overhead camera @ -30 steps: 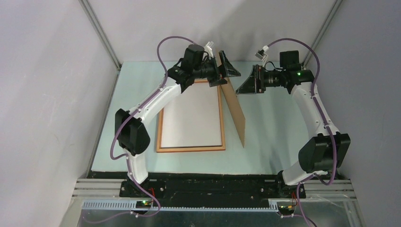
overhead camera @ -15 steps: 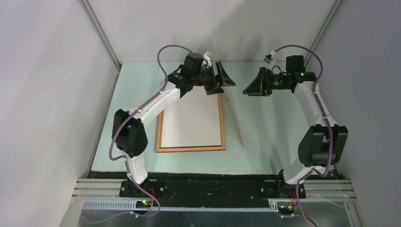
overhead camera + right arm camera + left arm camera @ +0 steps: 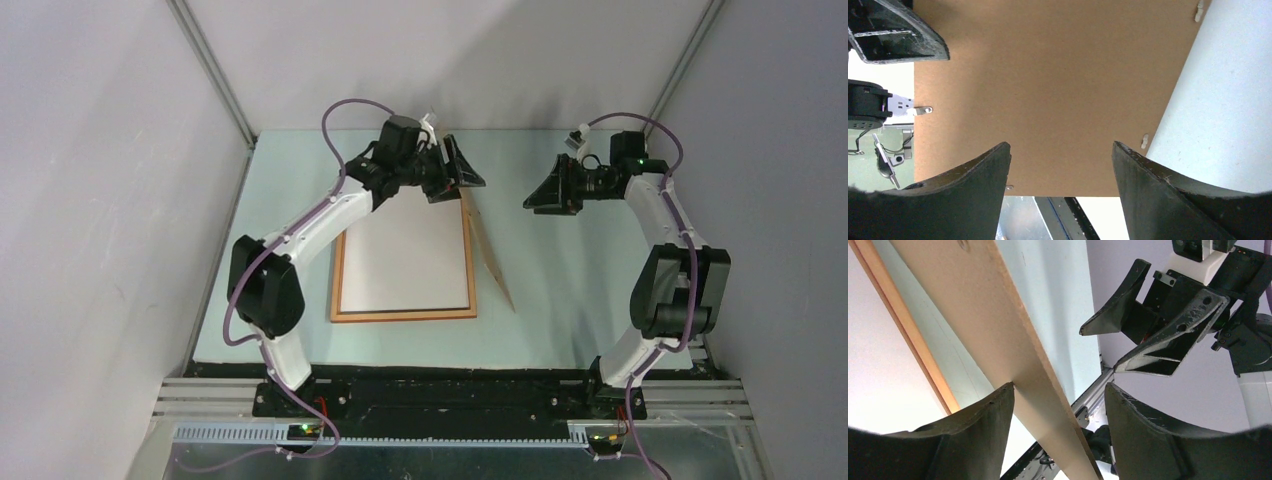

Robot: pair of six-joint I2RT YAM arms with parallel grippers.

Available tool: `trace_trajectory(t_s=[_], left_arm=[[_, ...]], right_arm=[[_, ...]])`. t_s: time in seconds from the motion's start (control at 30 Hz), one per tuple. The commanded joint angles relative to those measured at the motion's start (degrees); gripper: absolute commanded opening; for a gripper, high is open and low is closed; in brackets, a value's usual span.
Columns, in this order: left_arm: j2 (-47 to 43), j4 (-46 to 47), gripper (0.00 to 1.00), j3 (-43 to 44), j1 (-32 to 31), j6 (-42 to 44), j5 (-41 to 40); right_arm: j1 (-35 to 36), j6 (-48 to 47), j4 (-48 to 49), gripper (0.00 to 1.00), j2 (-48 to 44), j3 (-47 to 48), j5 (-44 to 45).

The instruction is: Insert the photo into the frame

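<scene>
The photo (image 3: pixel 405 255) lies white side up inside the frame (image 3: pixel 402 316), flat on the table (image 3: pixel 570 290). The left gripper (image 3: pixel 1058 390) is wide apart, straddling the leaning backing board (image 3: pixel 1053 75) without clamping it. The right gripper (image 3: pixel 1060 145) is spread and empty.

White arm links (image 3: pixel 325 212), black joints (image 3: pixel 265 290), purple cables (image 3: pixel 352 101).

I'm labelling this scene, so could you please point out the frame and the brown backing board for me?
frame (image 3: pixel 405 315), top external view, on its near bottom rail.
backing board (image 3: pixel 1048 90), right wrist view, middle of its brown face.
</scene>
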Motion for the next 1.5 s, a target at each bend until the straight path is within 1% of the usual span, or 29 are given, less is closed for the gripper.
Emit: trace_trajectory(t_s=[0.0,0.17,0.33,0.53,0.63,0.83,1.03,1.13,1.23,1.43,1.47], left_arm=[[-4.54,1.28,0.69,-0.63,0.44,1.85,-0.86],[-5.72,1.23,0.61,-2.16,1.16,2.20,-1.42],[-6.21,1.22,0.48,-2.91,1.62,2.74,-1.65],[-6.76,1.25,0.36,-4.76,2.02,3.21,-1.75],[-7.25,1.22,0.35,-6.06,2.10,3.83,-2.18],[-6.57,0.87,0.46,-7.01,2.59,4.80,-2.74],[-5.55,0.76,0.48,-7.22,2.66,5.07,-3.31],[-4.42,0.69,0.47,-6.68,2.67,5.15,-3.19],[-3.01,0.74,0.40,-6.26,2.65,4.94,-3.00],[-2.81,0.76,0.30,-6.21,2.65,4.99,-3.37],[-2.70,0.76,0.27,-6.17,2.65,5.07,-3.38]], right_arm=[[-0.62,-2.24,-0.13,0.78,0.99,-0.79,-0.71],[-0.90,-2.89,0.01,0.78,2.02,-1.51,-0.47],[-1.08,-2.95,0.53,0.77,2.89,-1.86,-0.40],[-1.13,-3.13,0.84,0.78,3.31,-2.71,-0.22],[-1.17,-3.43,0.89,0.77,3.52,-3.01,0.09],[-1.01,-3.36,1.74,0.77,6.07,-4.30,1.37],[-1.00,-2.65,2.70,0.77,9.54,-5.20,2.26],[-1.00,-2.26,3.32,0.76,10.69,-5.70,2.09],[-1.04,-2.14,3.63,0.76,10.93,-6.40,2.02],[-1.71,-2.24,4.00,0.76,10.72,-6.92,1.70],[-1.75,-2.24,4.05,0.76,10.74,-6.93,1.57]])
